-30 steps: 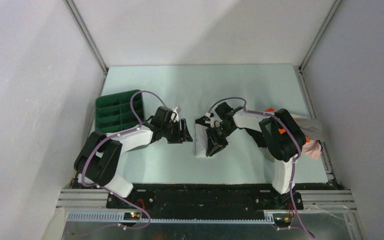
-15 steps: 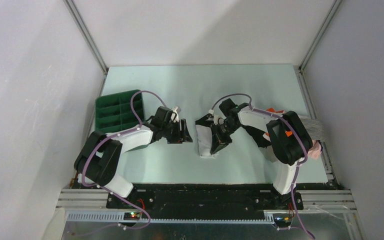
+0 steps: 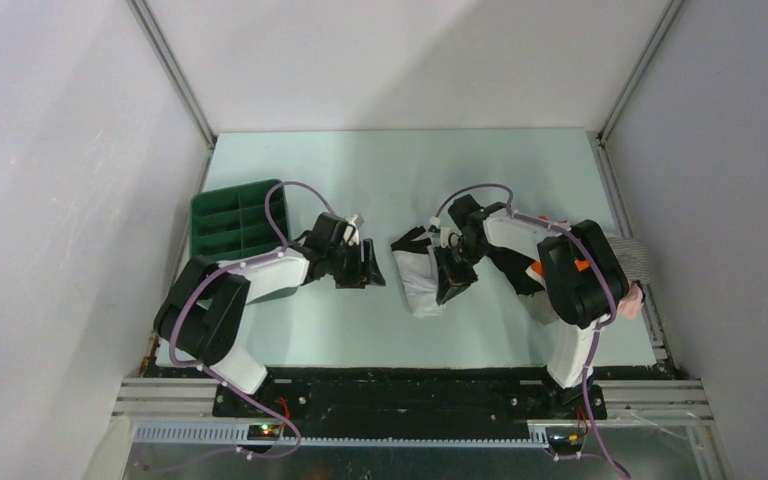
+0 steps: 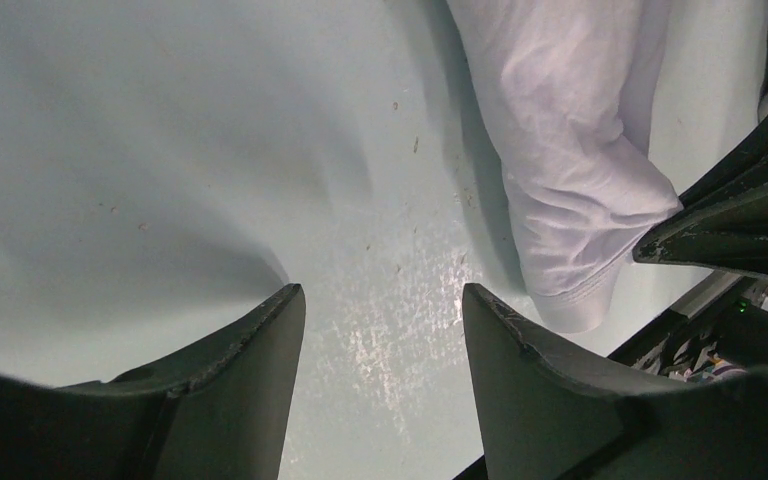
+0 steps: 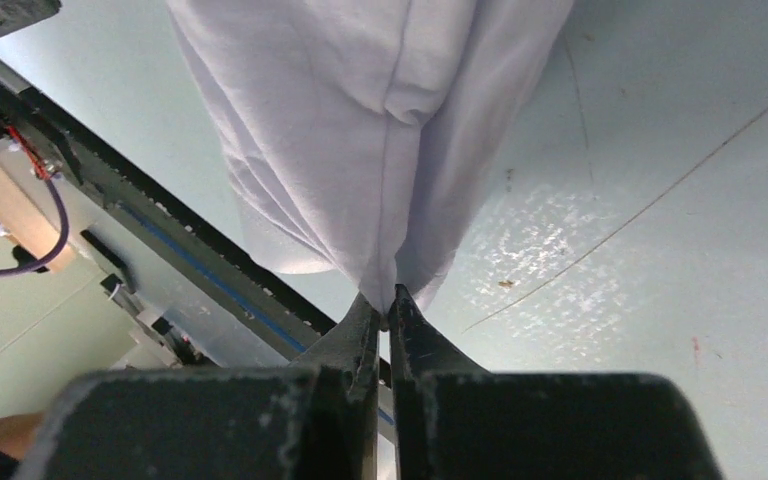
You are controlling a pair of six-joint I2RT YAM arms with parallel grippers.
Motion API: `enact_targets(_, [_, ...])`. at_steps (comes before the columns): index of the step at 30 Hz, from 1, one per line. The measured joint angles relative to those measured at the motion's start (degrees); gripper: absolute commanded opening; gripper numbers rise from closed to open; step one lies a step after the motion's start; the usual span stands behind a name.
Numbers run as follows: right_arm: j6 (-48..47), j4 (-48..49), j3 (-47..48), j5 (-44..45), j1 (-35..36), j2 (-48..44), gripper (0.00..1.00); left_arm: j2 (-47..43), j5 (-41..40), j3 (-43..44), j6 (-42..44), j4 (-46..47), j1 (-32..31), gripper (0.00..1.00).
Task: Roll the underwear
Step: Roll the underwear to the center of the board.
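Two arms on a pale mint table (image 3: 500, 170), boxed in by plain white walls (image 3: 60, 200). Far left I've got a green divided tray (image 3: 235, 222). Next is the left gripper (image 3: 368, 268), jaws spread over bare tabletop, holding nothing. Just beside it is the white underwear (image 3: 418, 280), mid-table, its edge pinched tight by the right gripper (image 3: 452, 288). There's a clothes pile (image 3: 628, 270) at the far right edge.

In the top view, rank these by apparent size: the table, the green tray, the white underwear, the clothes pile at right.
1. table
2. green tray
3. white underwear
Unranked: clothes pile, largely hidden behind the right arm.
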Motion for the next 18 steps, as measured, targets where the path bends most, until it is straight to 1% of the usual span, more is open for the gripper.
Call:
enact_targets(3, [-0.2,0.0,0.0,1.7,0.1,0.0,0.11,0.6,0.0,0.6,0.0,-0.3,0.0,0.65])
enact_targets(5, [-0.3,0.0,0.0,3.2,0.2,0.1,0.23,0.9,0.0,1.0,0.0,-0.3,0.0,0.65])
enact_targets(7, [-0.2,0.0,0.0,4.1,0.2,0.2,0.32,1.0,0.0,1.2,0.0,-0.4,0.0,0.65])
enact_targets(9, [-0.4,-0.2,0.0,5.0,0.2,0.2,0.34,1.3,0.0,1.6,0.0,-0.5,0.0,0.65])
enact_targets(16, [-0.4,-1.4,0.7,5.1,0.8,0.2,0.35,2.4,0.0,3.0,0.2,-0.9,0.0,0.64])
enact_targets(18, [-0.4,-1.4,1.1,5.3,0.9,0.2,0.38,2.8,0.0,3.2,0.3,-1.0,0.0,0.64])
